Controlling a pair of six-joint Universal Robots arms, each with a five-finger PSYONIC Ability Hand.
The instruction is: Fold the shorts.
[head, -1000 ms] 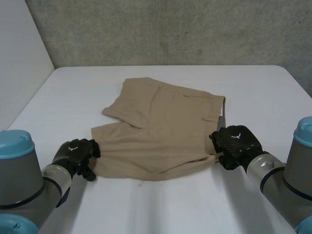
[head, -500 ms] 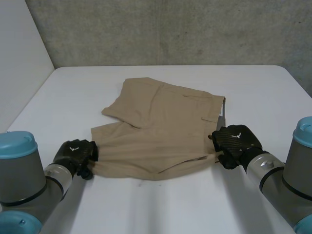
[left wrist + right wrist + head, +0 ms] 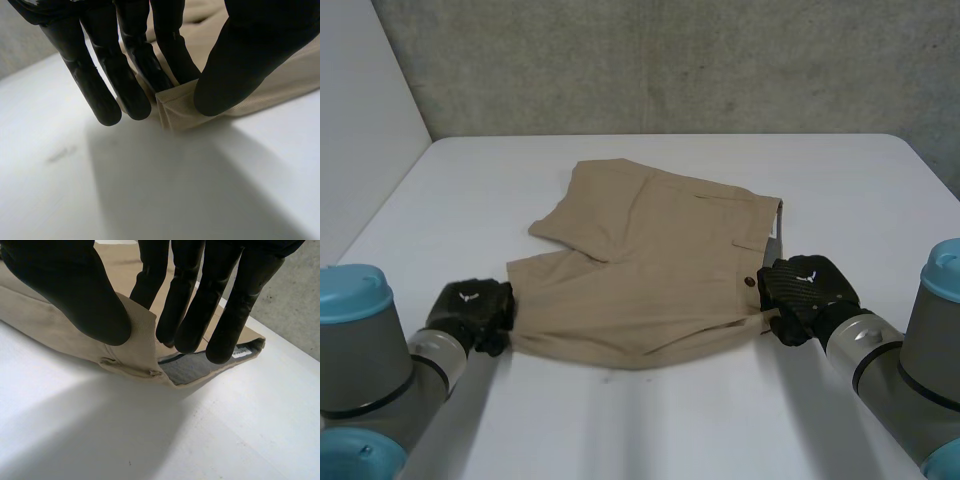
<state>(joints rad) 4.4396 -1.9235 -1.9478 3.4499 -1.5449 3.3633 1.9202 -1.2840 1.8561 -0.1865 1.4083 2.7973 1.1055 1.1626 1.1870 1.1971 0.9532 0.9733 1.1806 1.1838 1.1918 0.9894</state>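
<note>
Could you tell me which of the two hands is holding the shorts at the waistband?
The right hand: it pinches the shorts at the waistband, where dark lining shows. The left hand pinches a leg-hem corner.

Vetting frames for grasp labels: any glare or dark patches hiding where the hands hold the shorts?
Head view: even light, no glare on the table. Left wrist view: the left hand plainly pinches a hem corner of the shorts. Right wrist view: the right hand plainly pinches the waistband corner, well lit.
</note>
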